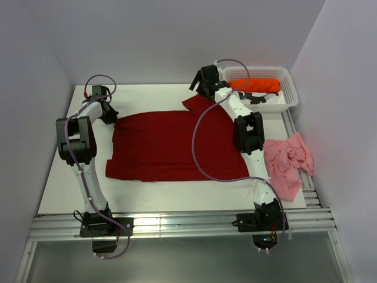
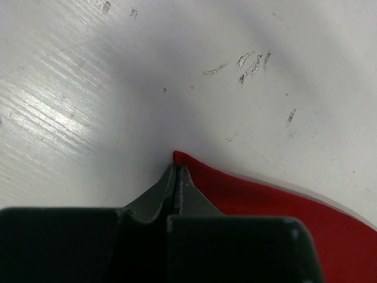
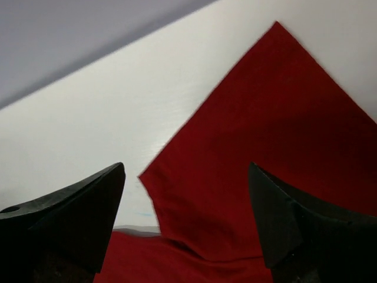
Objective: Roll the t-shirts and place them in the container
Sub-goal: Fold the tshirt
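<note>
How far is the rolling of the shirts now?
Done: the orange shirt looks rolled, in the basket. In hand: the red shirt is spread flat, left gripper shut at one corner, right gripper open over another. Left: rolling it, then the crumpled pink shirt.

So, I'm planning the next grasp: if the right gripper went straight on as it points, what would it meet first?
Most likely the dark red t-shirt: its cloth fills the gap ahead of the right gripper's open fingers, though depth is unclear.

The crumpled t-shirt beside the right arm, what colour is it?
Pale pink. The crumpled t-shirt shows only in the top external view.
</note>
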### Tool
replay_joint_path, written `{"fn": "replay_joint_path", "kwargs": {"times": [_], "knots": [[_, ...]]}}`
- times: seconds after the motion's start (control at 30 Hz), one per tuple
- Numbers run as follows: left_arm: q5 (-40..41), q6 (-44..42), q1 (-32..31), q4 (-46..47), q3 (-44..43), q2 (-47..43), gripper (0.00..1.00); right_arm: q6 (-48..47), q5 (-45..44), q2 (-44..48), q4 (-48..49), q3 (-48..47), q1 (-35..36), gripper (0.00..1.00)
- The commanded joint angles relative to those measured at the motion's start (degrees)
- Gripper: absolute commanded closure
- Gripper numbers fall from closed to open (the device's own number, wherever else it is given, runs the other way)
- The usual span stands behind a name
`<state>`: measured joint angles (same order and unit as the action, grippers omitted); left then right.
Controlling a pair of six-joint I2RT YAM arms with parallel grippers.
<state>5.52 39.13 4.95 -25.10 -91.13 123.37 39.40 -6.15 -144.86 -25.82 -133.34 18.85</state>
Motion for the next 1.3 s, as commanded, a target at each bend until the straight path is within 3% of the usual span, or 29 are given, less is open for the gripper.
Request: {"fn": "replay_joint_path", "kwargs": {"times": [0.0, 0.17, 0.43, 0.57, 1.17, 1.27], "knots": [[2.1, -2.3, 0.4, -3.6, 1.0, 0.4, 1.00, -7.2, -2.7, 1.4, -1.5, 1.4, -0.2, 0.09], [2.7, -2.6, 0.6, -3.8, 0.3, -0.7, 1.00, -16.7, -2.3, 1.6, -0.3, 1.6, -0.1, 0.19], [3.0, -2.6, 1.5, -2.8, 0.8, -3.0, 1.00, -21.2, 0.5, -1.6, -3.4, -3.3, -2.0, 0.19], [2.7, -2.7, 1.6, -2.5, 0.9, -3.5, 1.00, -23.3, -2.2, -3.5, -7.8, -5.9, -2.9, 0.19], [0.2, -2.9, 2.2, -1.4, 2.0, -5.2, 1.00, -21.6, -1.8, -6.6, -14.2, -9.2, -2.5, 0.27], [-0.5, -2.8, 2.3, -1.1, 2.1, -5.4, 1.00, -21.9, -1.9, -6.9, -16.3, -9.7, -1.9, 0.36]]}}
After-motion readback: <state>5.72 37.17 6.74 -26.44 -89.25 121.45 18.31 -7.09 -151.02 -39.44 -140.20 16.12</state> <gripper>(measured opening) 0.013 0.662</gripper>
